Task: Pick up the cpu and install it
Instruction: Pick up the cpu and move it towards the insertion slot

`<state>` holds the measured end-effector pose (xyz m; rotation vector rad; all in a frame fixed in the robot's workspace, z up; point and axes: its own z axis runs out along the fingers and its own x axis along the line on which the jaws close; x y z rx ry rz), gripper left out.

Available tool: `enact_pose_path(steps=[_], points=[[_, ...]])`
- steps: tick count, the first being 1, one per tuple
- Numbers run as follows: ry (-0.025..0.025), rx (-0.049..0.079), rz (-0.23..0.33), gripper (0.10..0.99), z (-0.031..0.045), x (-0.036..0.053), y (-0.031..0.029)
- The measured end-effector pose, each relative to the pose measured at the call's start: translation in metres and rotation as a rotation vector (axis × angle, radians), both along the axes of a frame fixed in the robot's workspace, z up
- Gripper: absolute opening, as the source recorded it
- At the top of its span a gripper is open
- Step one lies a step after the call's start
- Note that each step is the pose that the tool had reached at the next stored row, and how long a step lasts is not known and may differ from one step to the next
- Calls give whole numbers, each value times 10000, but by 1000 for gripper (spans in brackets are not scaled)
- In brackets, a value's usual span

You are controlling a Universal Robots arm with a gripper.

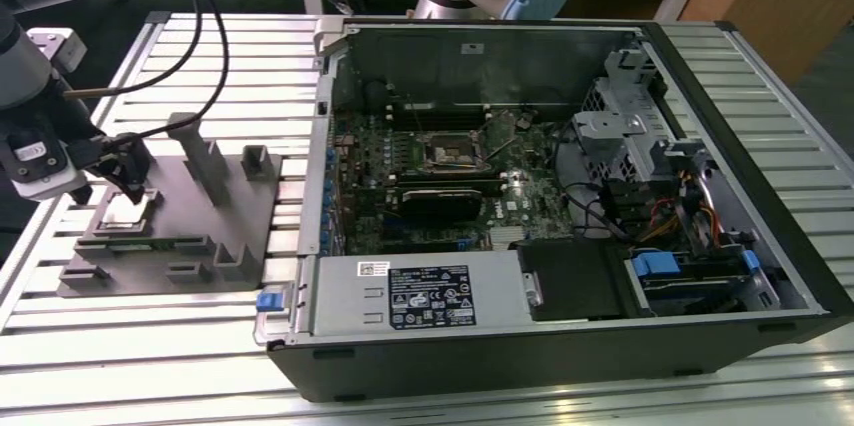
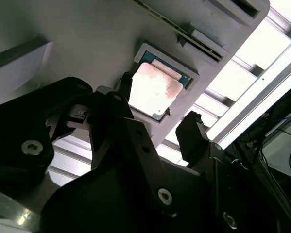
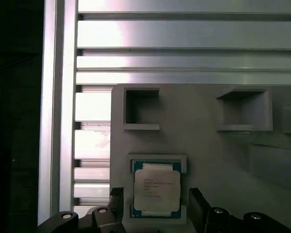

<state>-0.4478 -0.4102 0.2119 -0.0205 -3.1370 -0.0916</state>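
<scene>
The cpu (image 1: 126,212), a small square chip with a pale metal top, lies flat in a pocket of the grey fixture (image 1: 187,241) at the exterior view's left. My gripper (image 1: 130,189) hangs just above it, open. In both wrist views the black fingers (image 3: 117,200) stand apart on either side of the cpu (image 3: 156,191), outside the pocket's rim and not touching the chip. The second wrist view shows the cpu (image 2: 153,90) bright between the gripper (image 2: 159,102) fingers. The dark square socket (image 1: 447,152) sits on the motherboard inside the open computer case (image 1: 747,126).
The fixture carries upright posts (image 1: 207,166) and square recesses (image 3: 141,109) close to the gripper. The case wall (image 1: 320,146) rises just to the right of the fixture in the exterior view. A grey power supply box (image 1: 420,291) fills the case's near corner. Cables (image 1: 194,36) hang above the slatted table (image 1: 134,346).
</scene>
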Motion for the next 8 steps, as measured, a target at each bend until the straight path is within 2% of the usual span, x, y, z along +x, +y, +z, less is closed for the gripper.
enact_pose_path(steps=[8], points=[[0,-1,-1,659,-74,5,0]])
